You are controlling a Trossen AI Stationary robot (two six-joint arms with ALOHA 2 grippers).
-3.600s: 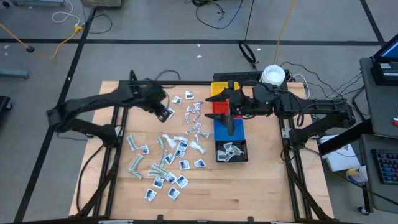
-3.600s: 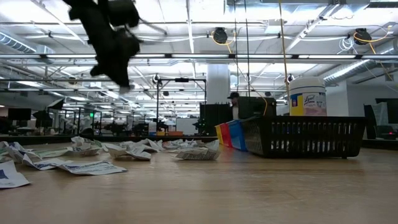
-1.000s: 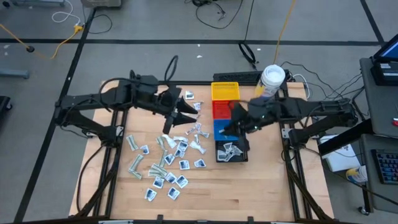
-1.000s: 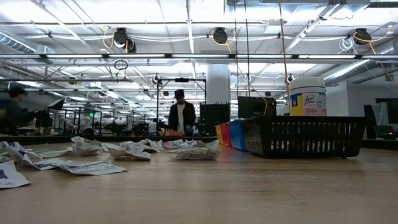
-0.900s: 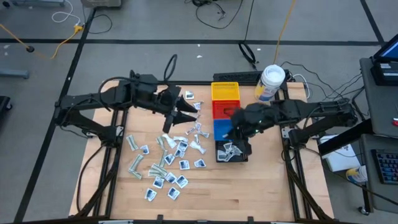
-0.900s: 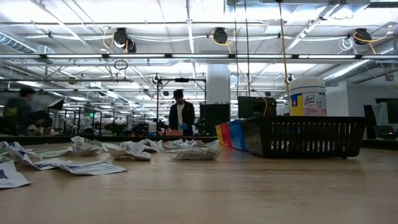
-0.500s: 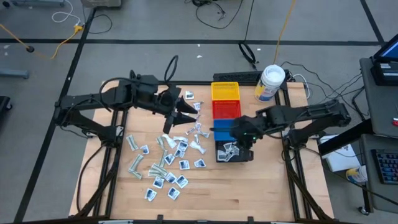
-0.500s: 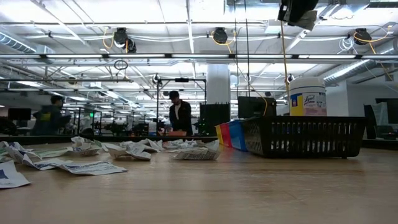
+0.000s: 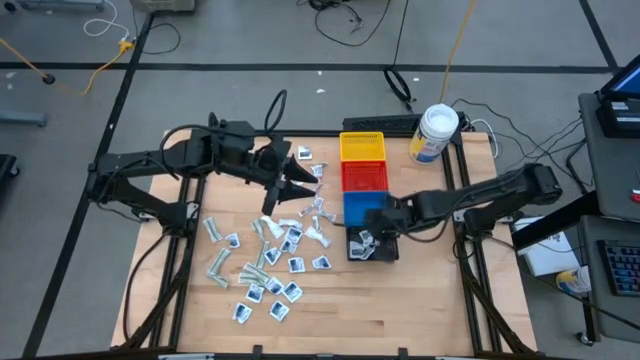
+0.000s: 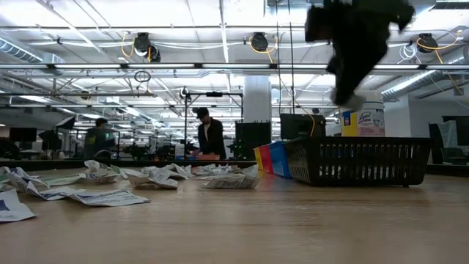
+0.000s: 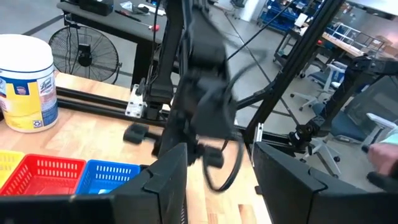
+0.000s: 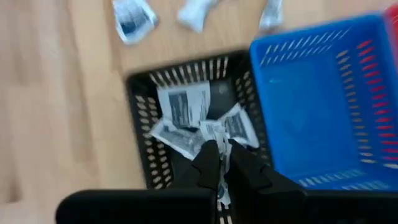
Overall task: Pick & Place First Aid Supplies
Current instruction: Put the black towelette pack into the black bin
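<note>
Many first aid packets (image 9: 268,252) lie scattered on the wooden table's left half. Several more lie in the black bin (image 9: 350,247). My right gripper (image 9: 372,236) hangs over that bin, fingers slanting steeply down and shut on a small white packet (image 12: 222,148). In the low view my right gripper (image 10: 350,99) stands above the black bin's rim (image 10: 359,141). My left gripper (image 9: 300,183) hovers open above the far end of the pile, pointing toward the bins. Nothing is between its fingers in the left wrist view (image 11: 214,171). My right gripper pinches a thin white packet between its two fingers. It shows only edge-on, as a pale strip (image 12: 222,186) in the slit between them. The fingers come from above, slanting down. The packet is lifted clear, above the packets in the black bin.
Yellow (image 9: 362,148), red (image 9: 364,177) and blue (image 9: 360,206) bins stand in a row beyond the black one. A white jar with a yellow label (image 9: 437,128) stands at the far right corner. People move about in the room beyond the table (image 10: 211,136).
My right gripper has come down from high over the blue bin toward the table's near edge. It has tipped to point steeply down and now hangs over the black bin, its fingers now shut. My left gripper has risen, moved sideways and partly opened.
</note>
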